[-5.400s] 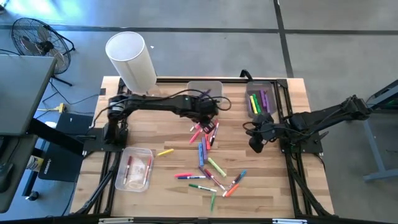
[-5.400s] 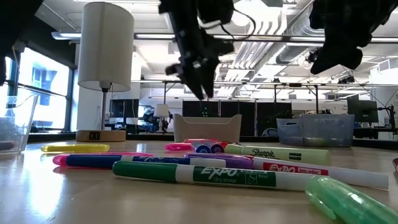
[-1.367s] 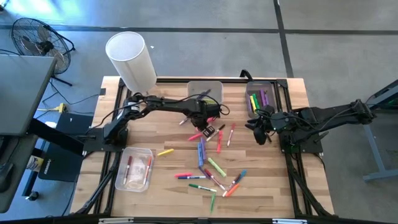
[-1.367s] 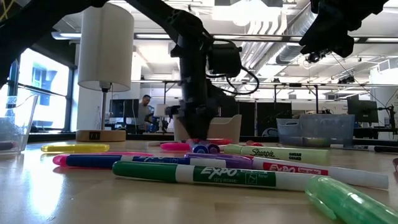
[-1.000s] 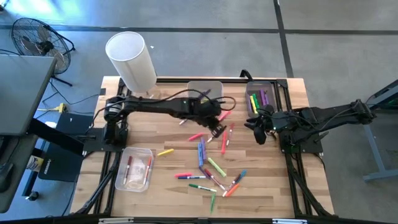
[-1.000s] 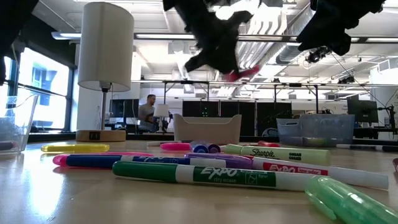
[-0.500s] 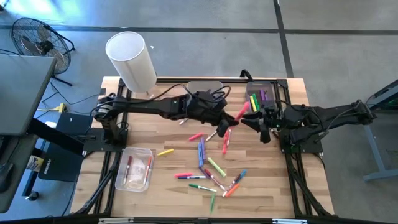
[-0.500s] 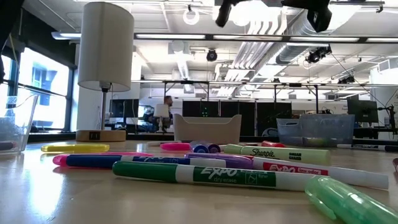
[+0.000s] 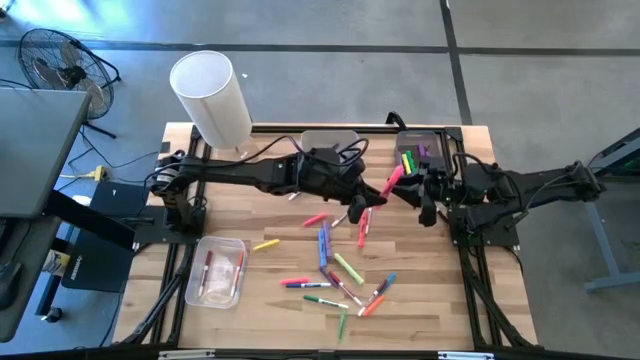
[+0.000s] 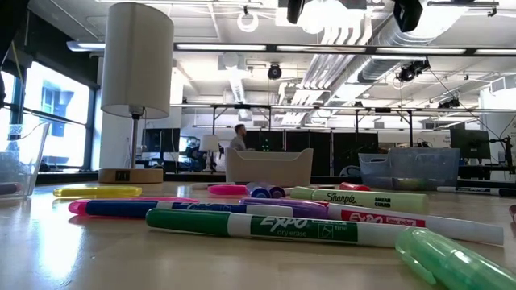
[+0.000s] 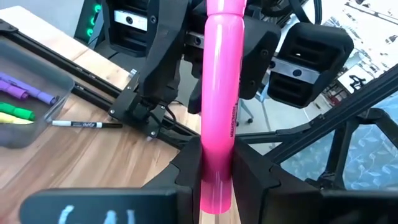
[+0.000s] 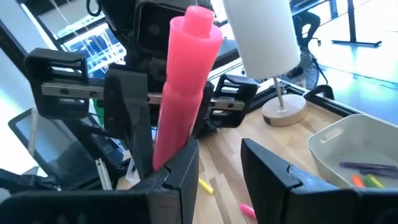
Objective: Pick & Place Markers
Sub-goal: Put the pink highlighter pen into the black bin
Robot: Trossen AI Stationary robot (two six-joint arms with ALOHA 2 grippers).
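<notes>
Pink marker point(image 9: 392, 180) is held off the table, mid-air, at roughly 2 o'clock from the board's centre in the high view. It is clamped near its lower end by the left gripper point(image 9: 372, 193); in the left wrist view the barrel point(image 11: 219, 106) is seen pinched between that gripper's own fingers point(image 11: 186, 174).

Key relation: the right gripper point(image 9: 412, 187) sits at 3 o'clock of the marker and is the nearer free gripper. Its jaws are parted, with the marker outside the gap. In the right wrist view the barrel point(image 12: 183, 81) is seen beyond one finger point(image 12: 180, 168), not between the two. So nothing is gripped on that side yet. A handover is judged to be in hand.

Long axis: 1 to 7 o'clock in the high view, the upper tip toward the right arm.

Room and edges:
- purple-and-green-filled bin point(image 9: 425, 155) lies just at 1 o'clock of the handover point, near the table's far right edge
- middle bin point(image 9: 330, 140) with markers in it lies at 11 o'clock, partly under the left arm
- loose markers point(image 9: 335, 265) are scattered at 6 to 7 o'clock, well below and apart
- both wrists are crowded close, so little side room is left; open room is upward and toward 3 o'clock

Next move is judged to need the right jaws closed before the left grip is let go
</notes>
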